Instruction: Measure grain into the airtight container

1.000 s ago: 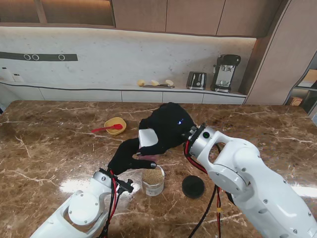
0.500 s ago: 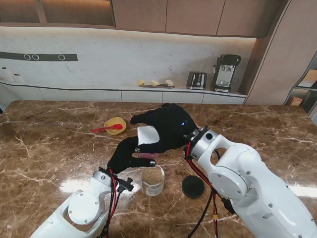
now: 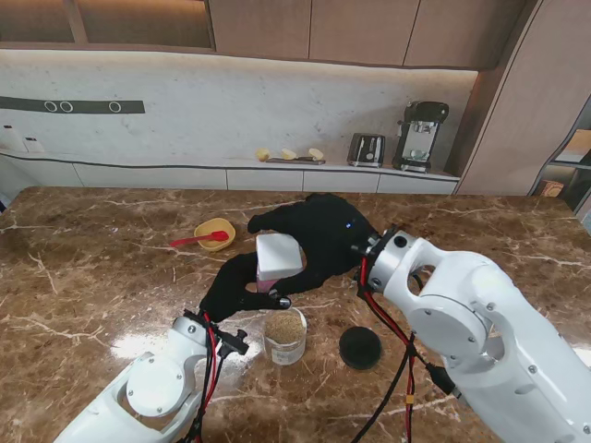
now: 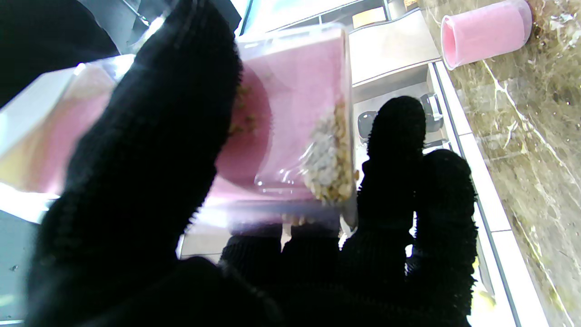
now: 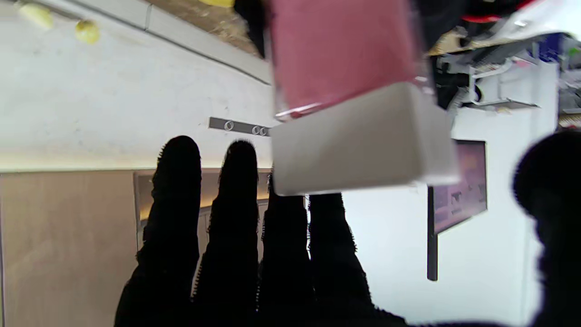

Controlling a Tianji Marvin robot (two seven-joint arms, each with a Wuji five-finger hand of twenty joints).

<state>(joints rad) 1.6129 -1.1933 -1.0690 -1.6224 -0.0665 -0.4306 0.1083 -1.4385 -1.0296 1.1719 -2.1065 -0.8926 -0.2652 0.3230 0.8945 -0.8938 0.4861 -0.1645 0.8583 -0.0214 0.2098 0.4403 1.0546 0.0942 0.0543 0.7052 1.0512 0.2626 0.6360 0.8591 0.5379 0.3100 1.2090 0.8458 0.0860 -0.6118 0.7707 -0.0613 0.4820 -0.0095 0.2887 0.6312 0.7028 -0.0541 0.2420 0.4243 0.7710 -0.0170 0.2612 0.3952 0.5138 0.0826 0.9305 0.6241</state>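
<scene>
My left hand (image 3: 242, 288) is shut on a clear box (image 3: 279, 256) with a pink inside and a white end, held tilted above a glass jar (image 3: 285, 336) that is part full of grain. In the left wrist view my thumb and fingers (image 4: 399, 150) wrap the box (image 4: 299, 113), and grain (image 4: 327, 159) lies against its lower end. My right hand (image 3: 319, 235) hovers just behind the box with its fingers stretched out. In the right wrist view the box's white end (image 5: 363, 136) sits between the straight fingers (image 5: 236, 204) and the thumb, which stands well apart.
A round black lid (image 3: 359, 347) lies on the marble table to the right of the jar. A yellow bowl (image 3: 214, 233) with a red spoon (image 3: 196, 240) stands farther off on the left. A pink cup (image 4: 485, 32) stands upright on the table.
My right hand has opened wider, uncovering more of the box's white end. The left hand, box and jar have hardly moved.
</scene>
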